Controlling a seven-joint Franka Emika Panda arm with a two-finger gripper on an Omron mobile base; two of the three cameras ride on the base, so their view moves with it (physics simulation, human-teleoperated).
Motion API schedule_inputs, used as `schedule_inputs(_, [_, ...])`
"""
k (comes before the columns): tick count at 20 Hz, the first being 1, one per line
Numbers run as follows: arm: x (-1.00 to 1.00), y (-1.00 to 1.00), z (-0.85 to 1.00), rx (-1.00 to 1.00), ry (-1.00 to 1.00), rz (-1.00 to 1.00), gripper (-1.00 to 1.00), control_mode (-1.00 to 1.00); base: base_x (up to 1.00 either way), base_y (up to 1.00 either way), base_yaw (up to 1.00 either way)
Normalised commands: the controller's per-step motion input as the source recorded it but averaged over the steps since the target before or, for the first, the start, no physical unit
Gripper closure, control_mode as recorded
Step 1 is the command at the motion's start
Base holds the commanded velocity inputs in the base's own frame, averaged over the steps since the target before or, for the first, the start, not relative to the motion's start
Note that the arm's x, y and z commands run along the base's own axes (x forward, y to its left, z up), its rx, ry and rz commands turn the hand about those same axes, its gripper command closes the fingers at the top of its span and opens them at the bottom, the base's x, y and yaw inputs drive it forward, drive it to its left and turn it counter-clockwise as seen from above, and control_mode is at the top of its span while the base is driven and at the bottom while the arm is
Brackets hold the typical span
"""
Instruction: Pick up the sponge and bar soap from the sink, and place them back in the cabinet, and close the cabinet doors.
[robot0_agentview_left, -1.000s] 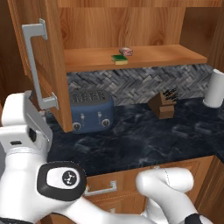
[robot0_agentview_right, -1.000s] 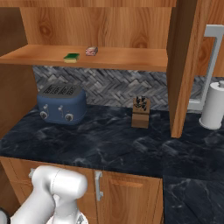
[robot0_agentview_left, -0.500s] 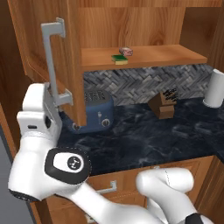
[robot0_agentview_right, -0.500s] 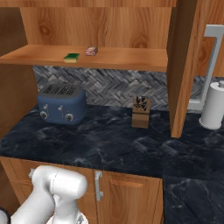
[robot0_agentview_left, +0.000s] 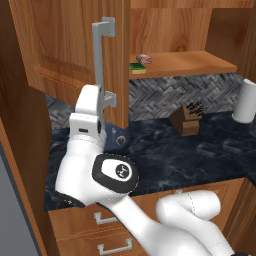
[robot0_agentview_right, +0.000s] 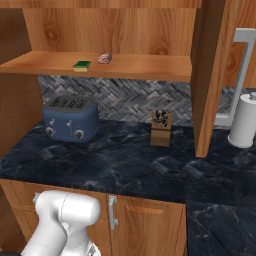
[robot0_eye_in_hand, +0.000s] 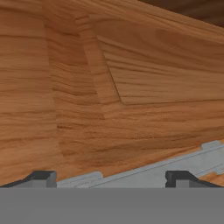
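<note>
Against the left cabinet door (robot0_agentview_left: 70, 45), the gripper (robot0_eye_in_hand: 109, 177) spreads wide beside the silver handle (robot0_agentview_left: 100, 60), gripping nothing.

The cabinet (robot0_agentview_right: 115, 30) is warm brown wood with visible grain, and its doors (robot0_agentview_left: 70, 50) match, each with a silver bar handle (robot0_agentview_left: 100, 65). The sponge (robot0_agentview_right: 81, 65) is dark green over yellow; the bar soap (robot0_agentview_right: 104, 58) pinkish-red with pale edges. The bench (robot0_agentview_right: 130, 165) is black marbled stone below a grey herringbone backsplash (robot0_agentview_right: 125, 102). The toaster (robot0_agentview_right: 70, 118) is blue, the paper roll (robot0_agentview_right: 242, 122) white.
</note>
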Motion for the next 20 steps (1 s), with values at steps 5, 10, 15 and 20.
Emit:
schedule_inputs(5, [0.47, -0.87, 0.02, 0.06, -0.04, -0.01, -1.0, -1.0, 0.0, 0.0, 0.0])
schedule_inputs(10, [0.54, -0.64, 0.0, 0.03, -0.02, -0.01, -1.0, -1.0, 0.0, 0.0, 0.0])
schedule_inputs(15, [0.58, -0.1, -0.03, 0.0, -0.02, 0.0, -1.0, -1.0, 0.0, 0.0, 0.0])
schedule_inputs(20, [0.68, 0.0, -0.04, 0.0, 0.0, 0.0, -1.0, -1.0, 0.0, 0.0, 0.0])
